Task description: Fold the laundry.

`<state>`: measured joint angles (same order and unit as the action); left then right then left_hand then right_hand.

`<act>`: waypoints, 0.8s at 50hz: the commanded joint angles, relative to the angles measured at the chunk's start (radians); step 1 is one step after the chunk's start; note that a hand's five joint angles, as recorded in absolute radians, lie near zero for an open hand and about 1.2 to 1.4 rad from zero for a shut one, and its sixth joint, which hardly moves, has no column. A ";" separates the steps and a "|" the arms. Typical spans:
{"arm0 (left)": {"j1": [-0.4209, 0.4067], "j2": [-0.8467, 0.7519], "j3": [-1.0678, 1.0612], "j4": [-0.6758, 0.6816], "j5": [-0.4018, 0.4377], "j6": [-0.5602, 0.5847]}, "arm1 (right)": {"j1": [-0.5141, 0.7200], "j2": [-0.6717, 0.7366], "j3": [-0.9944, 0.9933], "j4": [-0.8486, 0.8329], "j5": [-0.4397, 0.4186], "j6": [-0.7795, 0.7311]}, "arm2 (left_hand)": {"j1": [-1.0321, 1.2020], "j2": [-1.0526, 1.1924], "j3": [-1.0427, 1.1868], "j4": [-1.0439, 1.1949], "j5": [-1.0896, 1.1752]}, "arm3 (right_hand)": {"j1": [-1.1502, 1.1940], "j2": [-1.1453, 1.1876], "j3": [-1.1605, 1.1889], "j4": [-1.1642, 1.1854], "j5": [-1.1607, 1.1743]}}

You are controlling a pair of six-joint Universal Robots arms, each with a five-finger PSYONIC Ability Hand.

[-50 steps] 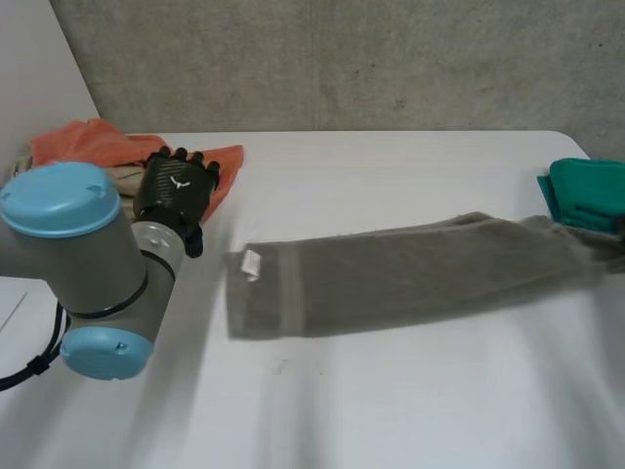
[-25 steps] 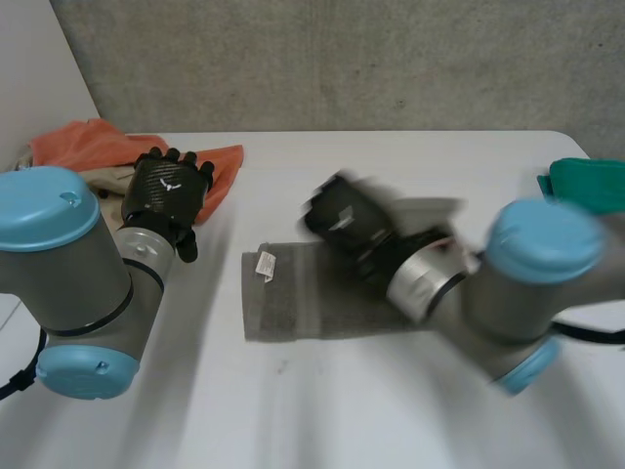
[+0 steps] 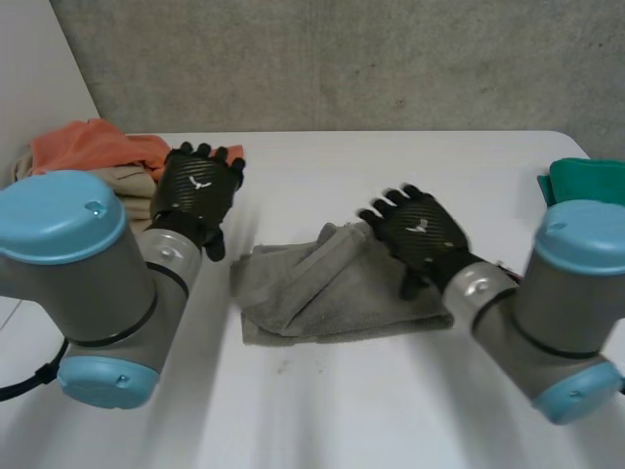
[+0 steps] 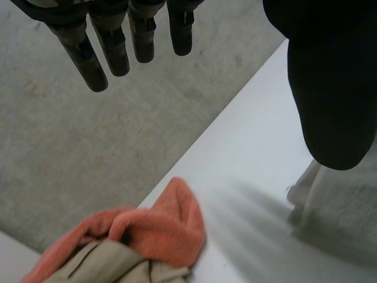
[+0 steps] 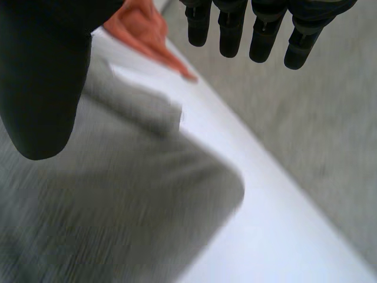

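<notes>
With the left hand (image 3: pixel 198 190) and right hand (image 3: pixel 420 231) held wide open, the once-folded grey towel (image 3: pixel 293 303) probably must be smoothed at 9 o'clock.

You have a white worktop (image 3: pixel 391 410) with three lots of cloth on it. A grey towel (image 3: pixel 322 293) lies near the middle, folded over on itself and rumpled, with one flap slanting across the top. At the far left corner an orange cloth (image 3: pixel 93 145) is heaped, a beige cloth (image 3: pixel 127 181) bunched against it. A teal cloth (image 3: pixel 586 181) sits at the right edge, well apart from the towel.
</notes>
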<state>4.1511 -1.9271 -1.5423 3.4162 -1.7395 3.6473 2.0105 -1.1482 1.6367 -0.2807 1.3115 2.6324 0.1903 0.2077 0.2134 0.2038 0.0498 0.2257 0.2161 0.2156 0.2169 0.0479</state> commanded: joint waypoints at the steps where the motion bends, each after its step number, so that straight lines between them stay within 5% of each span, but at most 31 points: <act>1: -0.061 -0.036 0.033 0.000 0.000 -0.003 | -0.096 0.038 0.075 0.080 -0.006 -0.037 | -0.016 -0.033 -0.039 -0.029 -0.050 | -0.051 -0.042 -0.041 -0.042 -0.048; 11: -0.157 -0.202 0.155 0.046 0.144 -0.101 | -0.157 0.035 0.135 0.005 -0.005 -0.143 | 0.011 -0.006 -0.012 -0.002 -0.023 | -0.051 -0.042 -0.041 -0.042 -0.048; 28: -0.121 -0.553 0.452 0.034 0.152 -0.073 | -0.069 0.015 0.180 -0.069 0.032 -0.071 | 0.006 -0.012 -0.018 -0.008 -0.028 | -0.051 -0.042 -0.041 -0.042 -0.048; 32: -0.092 -0.570 0.458 0.040 0.089 -0.038 | -0.049 0.021 0.172 -0.084 0.057 -0.071 | 0.029 0.012 0.006 0.016 -0.005 | -0.051 -0.042 -0.041 -0.042 -0.048; 36: -0.057 -0.532 0.433 0.046 -0.087 -0.010 | -0.036 0.035 0.163 -0.087 0.092 -0.081 | 0.029 0.012 0.006 0.016 -0.005 | 0.035 0.045 0.045 0.044 0.039; 40: -0.045 -0.439 0.367 0.048 -0.176 0.014 | -0.036 0.058 0.149 -0.087 0.123 -0.088 | 0.017 0.000 -0.006 0.004 -0.017 | 0.068 0.077 0.078 0.076 0.071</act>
<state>4.0820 -2.4736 -1.0990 3.4591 -1.7594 3.6265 1.9718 -1.1155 1.8019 -0.3681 1.3952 2.5541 0.1905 0.2077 0.2134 0.2039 0.0498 0.2293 0.2195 0.2189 0.2198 0.0519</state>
